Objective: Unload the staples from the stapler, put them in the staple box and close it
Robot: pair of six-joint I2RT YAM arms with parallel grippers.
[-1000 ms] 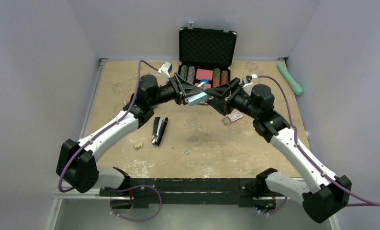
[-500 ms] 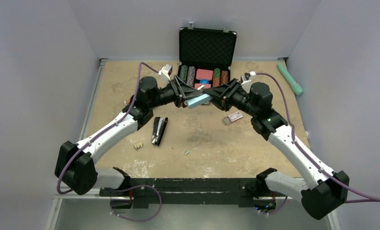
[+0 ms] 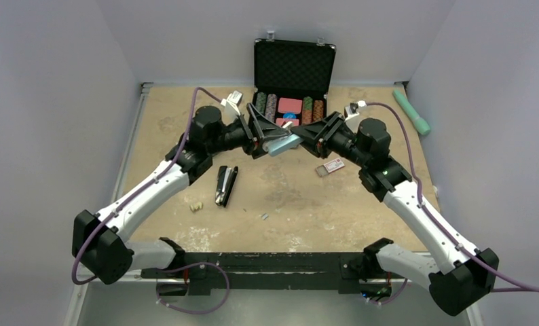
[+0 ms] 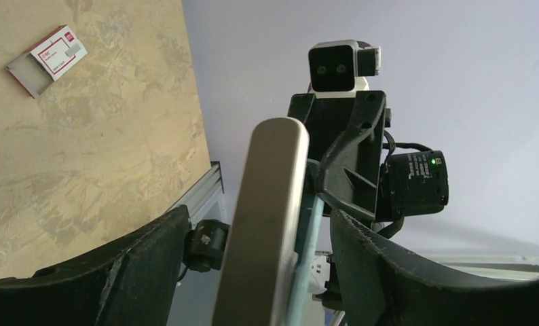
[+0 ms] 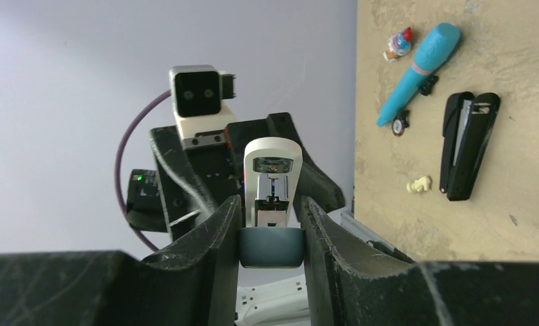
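The left gripper (image 3: 261, 138) has sprung wide off the pale stapler (image 3: 281, 143). From above, the right gripper (image 3: 302, 138) holds it in midair, and the staples (image 3: 263, 216) lie on the table (image 3: 362, 204). In the left wrist view there is a red-labelled box (image 4: 47, 60) with unreadable print. In the right wrist view, the fingers (image 5: 219, 238) pinch the stapler's base.

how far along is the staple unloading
Done: the pale blue stapler is up off the table, and what look like the staples, a tiny grey strip, lie on it. In hand: the right hand clamps the stapler's base; the left hand stands open around its top. Left: I cannot tell whether more staples remain inside.
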